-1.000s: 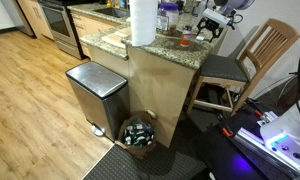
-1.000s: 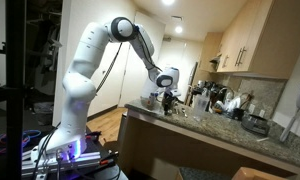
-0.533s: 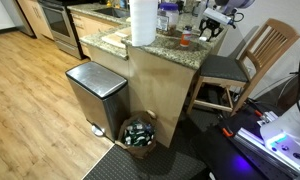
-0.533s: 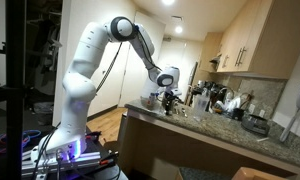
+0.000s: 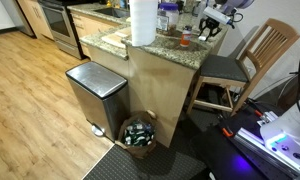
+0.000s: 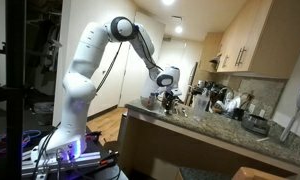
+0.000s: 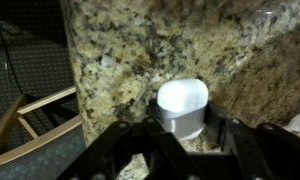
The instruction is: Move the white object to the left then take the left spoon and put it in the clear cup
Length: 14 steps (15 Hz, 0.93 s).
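Granite of a speckled brown and tan counter [image 7: 140, 50] fills most of the wrist view. On it sits the small white roundish lump [image 7: 182, 100], smooth and domed on top. The black pincer [image 7: 182, 128] straddles it, with one dark finger [image 7: 142, 132] against the lump's one side and the second against the opposite side, so the jaws look closed on it. The lump rests on the stone, not lifted. Past the counter's edge in that view, a pale wooden chair frame [image 7: 30, 112] shows over dark flooring.

In an exterior view the white jointed robot arm [image 6: 90, 60] reaches from its stand over the counter [image 6: 190, 128], its pincer [image 6: 168, 98] low at the surface. The lump is too small to make out there. In an exterior view the pincer [image 5: 212, 22] hangs at the counter's far end, beside a slatted wooden chair [image 5: 260, 55]. A tall white paper-towel roll [image 5: 142, 20] stands upright on the counter, well apart from the pincer. On the wood floor below are a brushed steel bin [image 5: 95, 88] and, just beside it, a round basket [image 5: 140, 132].
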### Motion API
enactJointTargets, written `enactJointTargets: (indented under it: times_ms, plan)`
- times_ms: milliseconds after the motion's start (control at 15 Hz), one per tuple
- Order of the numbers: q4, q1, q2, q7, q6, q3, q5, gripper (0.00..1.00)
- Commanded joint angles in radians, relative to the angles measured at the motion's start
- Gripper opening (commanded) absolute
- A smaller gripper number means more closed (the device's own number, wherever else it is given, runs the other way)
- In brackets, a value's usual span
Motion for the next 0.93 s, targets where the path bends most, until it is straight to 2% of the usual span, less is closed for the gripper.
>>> enactJointTargets:
  times_ms: [0, 67, 133, 200, 267, 333, 533, 733, 867]
  plan:
    - [-0.018, -0.078, 0.003, -0.216, 0.120, 0.105, 0.274, 0.19]
    - [-0.010, -0.108, 0.005, -0.295, 0.135, 0.147, 0.362, 0.19]
    - [-0.001, -0.107, 0.012, -0.382, 0.139, 0.153, 0.454, 0.19]
    - [0.005, -0.091, 0.013, -0.444, 0.124, 0.138, 0.503, 0.19]
    - [0.004, -0.104, 0.013, -0.479, 0.111, 0.147, 0.510, 0.19]
    - [-0.168, -0.059, -0.193, -0.418, 0.074, 0.092, 0.433, 0.19]
    - [-0.234, -0.048, -0.292, -0.364, 0.066, 0.059, 0.302, 0.19]
    - [-0.304, -0.037, -0.467, -0.362, 0.089, 0.079, 0.202, 0.19]
    - [-0.340, 0.014, -0.591, -0.440, 0.079, 0.081, 0.250, 0.19]
